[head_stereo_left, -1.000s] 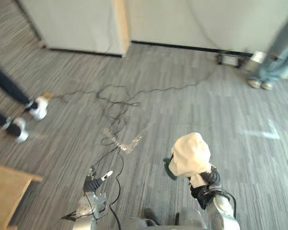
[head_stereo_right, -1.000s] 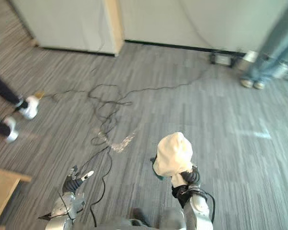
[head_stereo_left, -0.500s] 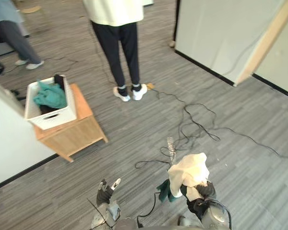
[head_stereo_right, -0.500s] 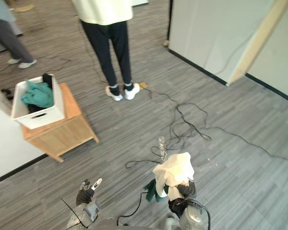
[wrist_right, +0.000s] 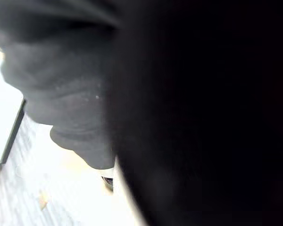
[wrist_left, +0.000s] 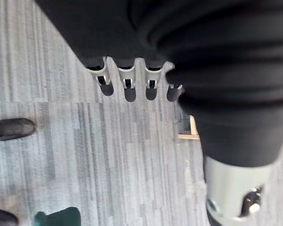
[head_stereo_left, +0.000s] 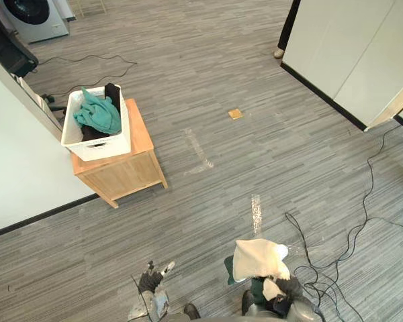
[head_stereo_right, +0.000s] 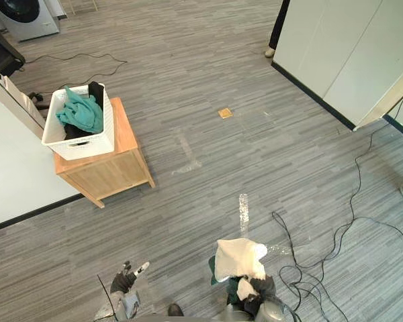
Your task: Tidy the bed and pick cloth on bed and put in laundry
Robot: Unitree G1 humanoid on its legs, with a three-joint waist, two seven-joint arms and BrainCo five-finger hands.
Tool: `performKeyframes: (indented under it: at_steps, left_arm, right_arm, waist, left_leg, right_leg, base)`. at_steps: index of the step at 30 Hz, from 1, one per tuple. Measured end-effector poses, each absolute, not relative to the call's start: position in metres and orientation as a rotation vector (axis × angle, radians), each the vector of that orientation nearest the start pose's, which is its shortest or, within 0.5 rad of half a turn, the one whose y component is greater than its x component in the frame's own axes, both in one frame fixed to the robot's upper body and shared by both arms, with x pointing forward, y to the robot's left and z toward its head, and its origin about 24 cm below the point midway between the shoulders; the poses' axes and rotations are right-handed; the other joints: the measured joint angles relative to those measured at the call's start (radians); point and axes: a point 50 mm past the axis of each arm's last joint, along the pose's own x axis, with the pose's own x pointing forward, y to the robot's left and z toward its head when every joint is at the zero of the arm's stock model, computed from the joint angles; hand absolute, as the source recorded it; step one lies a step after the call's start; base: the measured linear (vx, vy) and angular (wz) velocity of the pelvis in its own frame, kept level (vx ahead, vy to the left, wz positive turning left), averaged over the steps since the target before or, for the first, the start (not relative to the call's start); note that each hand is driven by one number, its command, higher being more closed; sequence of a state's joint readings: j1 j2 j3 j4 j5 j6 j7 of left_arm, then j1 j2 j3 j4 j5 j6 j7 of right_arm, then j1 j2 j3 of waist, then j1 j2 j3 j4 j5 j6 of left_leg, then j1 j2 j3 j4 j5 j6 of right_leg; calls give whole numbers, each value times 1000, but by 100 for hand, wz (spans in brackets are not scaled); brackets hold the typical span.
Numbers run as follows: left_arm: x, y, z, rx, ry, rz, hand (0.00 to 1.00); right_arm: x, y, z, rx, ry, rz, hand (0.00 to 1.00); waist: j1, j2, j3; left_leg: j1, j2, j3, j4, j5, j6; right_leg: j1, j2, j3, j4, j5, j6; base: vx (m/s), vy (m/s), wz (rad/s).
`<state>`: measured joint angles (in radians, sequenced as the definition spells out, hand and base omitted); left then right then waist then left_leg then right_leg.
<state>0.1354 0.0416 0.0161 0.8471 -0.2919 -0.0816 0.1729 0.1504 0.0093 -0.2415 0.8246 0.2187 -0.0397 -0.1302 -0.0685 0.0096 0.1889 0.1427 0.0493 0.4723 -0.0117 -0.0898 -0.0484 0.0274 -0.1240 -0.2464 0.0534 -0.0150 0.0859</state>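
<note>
One cream cloth (head_stereo_left: 258, 259) gripped in right hand (head_stereo_left: 278, 300); left hand (head_stereo_left: 150, 280) relaxed.

Looked like a lab or test space dressed up as a home laundry corner, not a real house. Grey plank floor (head_stereo_left: 208, 80) all over, plain white partitions (head_stereo_left: 349, 47) with black bases instead of proper walls, loose cables (head_stereo_left: 352, 231) snaking around and tape marks (head_stereo_left: 198, 151) stuck down. The homey bits were a washer (head_stereo_left: 33, 13) in the far corner and a white basket (head_stereo_left: 97, 142) of clothes (head_stereo_left: 97, 114) on a wooden stand (head_stereo_left: 124, 176).
</note>
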Motion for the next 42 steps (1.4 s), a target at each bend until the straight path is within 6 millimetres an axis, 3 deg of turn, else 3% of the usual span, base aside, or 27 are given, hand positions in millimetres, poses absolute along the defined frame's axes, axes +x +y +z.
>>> performKeyframes:
  at_steps: [2,4,6,7,8,10,12,15,16,17,18,20,22,23,25,26,29,30,31,32,33,34,36,38,39,40,42]
  left_arm:
    - [116,188,-149,-160,941,410,0]
    - [110,197,-152,-179,960,471,0]
    - [107,206,-151,-204,955,517,0]
    - [110,208,-150,-234,933,544,0]
    - [116,210,-147,-231,903,548,0]
    - [124,205,-145,-235,891,522,0]
    - [128,199,-145,-233,887,497,0]
    - [129,195,-145,-227,892,475,0]
    - [133,198,-143,-209,882,464,0]
    - [134,203,-142,-189,878,464,0]
    - [135,204,-142,-186,879,463,0]
    - [132,203,-145,-177,912,458,0]
    - [131,202,-147,-155,934,433,0]
    - [132,199,-147,-141,944,406,0]
    - [132,193,-148,-133,953,380,0]
    - [133,191,-148,-139,952,377,0]
    - [139,189,-147,-141,943,368,0]
    - [140,188,-146,-128,939,360,0]
    - [141,189,-146,-113,938,352,0]
    - [140,190,-146,-106,942,352,0]
    - [135,189,-149,-115,962,364,0]
    - [133,180,-151,-139,977,358,0]
    - [129,174,-153,-169,987,366,0]
    - [132,176,-151,-201,949,410,0]
    - [135,177,-149,-202,928,412,0]
    - [143,182,-143,-205,876,421,0]
    - [150,184,-138,-213,837,428,0]
  right_arm:
    - [105,-199,-149,270,941,-526,100]
    - [106,-200,-150,262,951,-518,100]
    - [111,-201,-149,254,942,-506,100]
    - [110,-205,-149,237,947,-505,100]
    - [113,-208,-148,222,942,-500,100]
    - [113,-219,-147,192,950,-512,100]
    - [120,-221,-147,186,950,-505,100]
    - [116,-219,-148,183,961,-502,100]
    - [112,-216,-150,189,974,-500,100]
    - [109,-210,-152,200,983,-490,100]
    - [109,-208,-152,201,981,-488,100]
    - [107,-208,-152,204,984,-492,100]
    - [108,-210,-150,202,964,-499,100]
    - [110,-212,-148,199,943,-503,100]
    - [117,-214,-144,197,900,-503,100]
    - [122,-214,-141,193,876,-496,100]
    - [128,-216,-136,197,839,-495,100]
    - [132,-216,-134,196,821,-490,100]
    - [132,-215,-134,192,822,-484,100]
    - [128,-214,-136,193,835,-484,100]
    - [126,-215,-137,192,852,-487,100]
    - [130,-223,-135,172,841,-489,100]
    - [133,-226,-133,163,835,-483,100]
    - [131,-228,-134,157,844,-475,100]
    - [131,-229,-134,149,850,-470,100]
    - [129,-227,-135,122,863,-441,100]
    - [128,-224,-136,108,870,-418,100]
  waist:
    - [0,-6,8]
    - [9,-4,23]
    - [30,-2,54]
    - [35,-10,65]
    - [52,-17,92]
    - [58,1,103]
    - [59,13,111]
    - [65,21,110]
    - [95,0,96]
    - [89,-47,81]
    - [87,-51,80]
    - [82,-52,80]
    - [75,-53,82]
    - [60,-48,84]
    - [34,-26,97]
    - [27,-19,103]
    - [21,3,114]
    - [11,7,116]
    - [-7,0,113]
    - [-13,-14,111]
    - [-15,-8,117]
    - [-12,33,125]
    - [-1,47,124]
    - [1,55,142]
    - [6,63,145]
    - [33,52,162]
    - [60,41,159]
  left_leg:
    - [3,17,16,17,-16,-23]
    - [-44,93,58,182,-107,-119]
    - [-147,215,55,535,-138,-110]
    - [-243,285,3,751,-59,-65]
    - [-323,290,-60,871,-49,-83]
    - [-388,237,-84,842,-77,-77]
    - [-413,165,-68,673,-78,-73]
    - [-410,81,-55,255,1,-66]
    - [-399,50,-58,231,78,54]
    - [-421,16,-58,286,12,104]
    - [-424,13,-57,313,-11,114]
    - [-340,-14,-62,318,-78,120]
    - [-241,-42,-77,272,-113,121]
    - [-159,-54,-109,235,-125,117]
    - [-32,-49,-151,165,-125,116]
    - [28,-29,-163,143,-128,111]
    - [103,43,-169,138,-130,107]
    - [119,74,-174,135,-130,106]
    - [136,91,-175,121,-125,55]
    - [164,90,-179,101,-130,-6]
    - [226,115,-195,81,-150,-43]
    - [246,151,-195,80,-133,-67]
    - [223,181,-226,164,-64,-116]
    - [22,275,-341,647,15,-103]
    - [-47,301,-357,796,11,-104]
    - [-174,332,-333,1037,-11,-70]
    - [-266,315,-256,1053,-41,-46]
  right_leg:
    - [-17,7,8,34,-24,-13]
    - [-17,34,7,88,-89,-59]
    - [-8,56,12,116,-132,-65]
    - [16,71,16,103,-139,-78]
    - [46,72,29,86,-143,-87]
    - [62,55,57,60,-146,-93]
    - [73,33,83,24,-146,-92]
    - [118,18,90,-26,-164,-52]
    - [138,-6,107,-34,-199,-16]
    - [134,-44,101,1,-206,26]
    - [118,-55,102,52,-212,35]
    - [15,-101,117,418,-202,69]
    - [-97,-142,133,737,-137,129]
    - [-144,-149,126,909,-149,110]
    - [-190,-152,43,996,-189,41]
    - [-232,-141,-4,962,-221,-4]
    - [-337,-71,-55,693,-255,-37]
    - [-379,-41,-40,478,-193,-35]
    - [-392,-21,12,228,-77,-18]
    - [-399,-21,70,99,-2,2]
    - [-402,-2,121,133,162,-11]
    - [-434,30,127,237,127,-31]
    - [-467,39,122,384,6,-56]
    - [-356,50,53,405,-103,-69]
    - [-307,58,31,380,-113,-77]
    - [-160,69,-20,302,-127,-94]
    - [-37,69,-67,197,-132,-96]
  base:
    - [-31,-71,-19]
    - [51,-166,-44]
    - [83,-149,-33]
    - [121,-157,-7]
    - [139,-136,-9]
    - [214,-4,-30]
    - [248,74,-44]
    - [476,233,-31]
    - [613,295,-19]
    - [640,285,-8]
    - [565,230,17]
    - [565,286,14]
    - [548,255,29]
    - [661,231,72]
    - [568,125,71]
    - [564,1,41]
    - [590,-110,41]
    - [592,-214,70]
    - [769,-293,89]
    - [850,-324,87]
    - [741,-283,50]
    - [575,-218,18]
    - [577,-279,9]
    - [695,-378,63]
    - [696,-300,90]
    - [546,-200,79]
    - [490,-147,84]
